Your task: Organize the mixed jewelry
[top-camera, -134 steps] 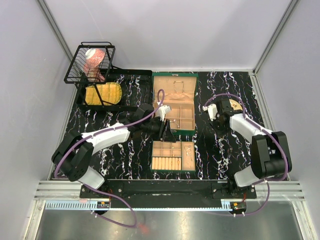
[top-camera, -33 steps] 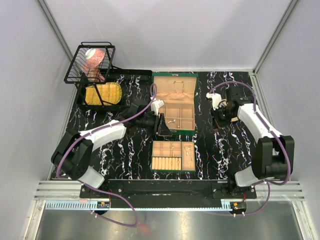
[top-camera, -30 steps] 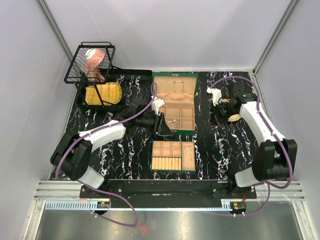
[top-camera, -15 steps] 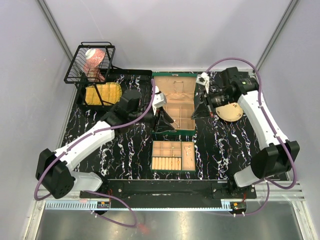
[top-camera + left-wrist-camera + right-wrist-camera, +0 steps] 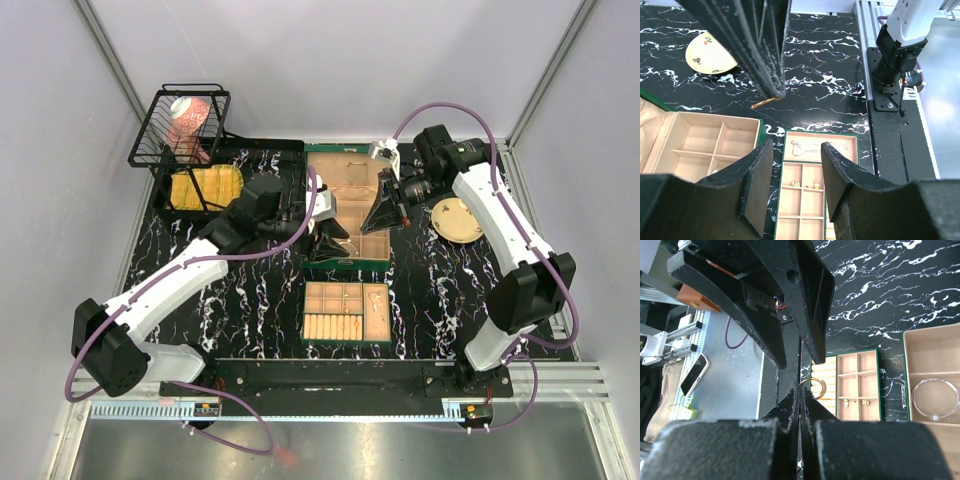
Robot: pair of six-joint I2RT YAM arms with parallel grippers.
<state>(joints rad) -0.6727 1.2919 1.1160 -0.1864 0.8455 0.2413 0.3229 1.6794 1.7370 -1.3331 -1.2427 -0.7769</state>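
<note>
Gold bangle [image 5: 815, 380] hangs pinched at the tips of the closed right end effector [image 5: 800, 390], above the surface [image 5: 270, 300] by the green box [image 5: 350, 149]; left end effector [image 5: 796, 150] stands partly open, holding nothing

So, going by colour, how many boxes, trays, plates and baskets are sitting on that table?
Green: 2, the lidded box and the compartment tray
Tan: 1, the round plate
Black: 2, the wire basket and the flat tray
Total: 5
</note>
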